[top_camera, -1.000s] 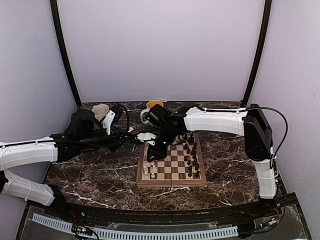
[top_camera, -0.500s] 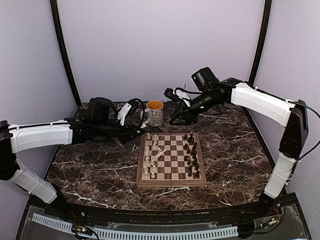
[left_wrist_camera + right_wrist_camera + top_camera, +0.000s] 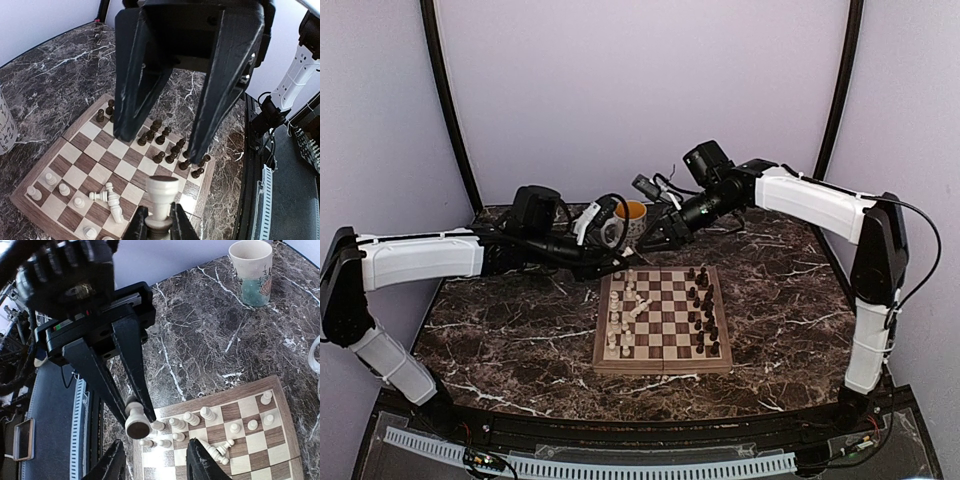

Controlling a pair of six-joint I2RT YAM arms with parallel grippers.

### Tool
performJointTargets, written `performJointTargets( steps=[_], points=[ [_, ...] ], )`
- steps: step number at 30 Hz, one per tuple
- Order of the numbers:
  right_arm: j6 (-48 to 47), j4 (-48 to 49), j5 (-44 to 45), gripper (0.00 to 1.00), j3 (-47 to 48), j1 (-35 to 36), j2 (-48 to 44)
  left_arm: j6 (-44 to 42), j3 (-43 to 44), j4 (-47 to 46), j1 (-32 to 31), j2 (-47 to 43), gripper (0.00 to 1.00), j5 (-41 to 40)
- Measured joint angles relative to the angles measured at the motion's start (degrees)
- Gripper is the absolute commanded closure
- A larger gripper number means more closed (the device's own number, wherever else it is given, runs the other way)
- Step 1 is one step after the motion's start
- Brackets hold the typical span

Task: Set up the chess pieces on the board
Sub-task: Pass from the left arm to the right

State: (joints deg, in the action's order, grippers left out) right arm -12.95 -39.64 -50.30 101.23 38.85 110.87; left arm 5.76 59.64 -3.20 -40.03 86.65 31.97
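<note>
One cream-white piece point(image 3: 161, 192) is clamped in the left tool point(image 3: 160, 222), gripped around its upper part with the wide base poking out past the fingertips. It could be a pawn, but that's hard to call from these angles. It hangs in the air over the white end of the board point(image 3: 668, 325). The right tool point(image 3: 155, 445) has its jaws partly open, facing the piece from just beyond it and not touching it. So I'd say the left arm is handing it over to the right one.

Tips: bring the right tool in to take the piece first. Tip the right wrist until the base faces the board, pick a free square in white's rows, and let go only once the piece sits flat. Steer around the toppled white pieces point(image 3: 111, 199) and the standing white pawns point(image 3: 64, 189). The dark pieces point(image 3: 167, 145) look lined up, so leave them be.
</note>
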Motion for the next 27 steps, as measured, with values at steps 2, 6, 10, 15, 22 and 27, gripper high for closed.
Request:
performJointTargets(
  steps=[2,6,10,15,22,27],
  points=[
    [1.33,0.15,-1.4,0.58,0.98,0.11,1.07,-0.02,0.72,-0.13,-0.13,0.24,0.94,0.5],
    [3.82,0.5,-3.74,0.6,2.32,0.15,2.78,-0.02,1.42,-0.2,-0.31,1.01,0.94,1.01],
    [5.42,0.61,-5.4,0.66,2.38,0.22,3.63,-0.13,1.42,-0.13,-0.39,1.53,0.94,1.36],
    [6.95,0.72,-7.54,0.74,2.75,0.61,4.66,-0.24,1.42,-0.15,-0.42,1.64,0.94,1.42],
    [9.01,1.14,-9.66,0.85,2.8,0.9,5.6,-0.28,1.42,-0.13,-0.42,1.64,0.85,0.96],
    [11.23,3.93,-11.74,0.89,1.14,0.68,5.57,-1.44,1.22,-0.63,-0.55,1.6,0.57,-0.87]
  ],
)
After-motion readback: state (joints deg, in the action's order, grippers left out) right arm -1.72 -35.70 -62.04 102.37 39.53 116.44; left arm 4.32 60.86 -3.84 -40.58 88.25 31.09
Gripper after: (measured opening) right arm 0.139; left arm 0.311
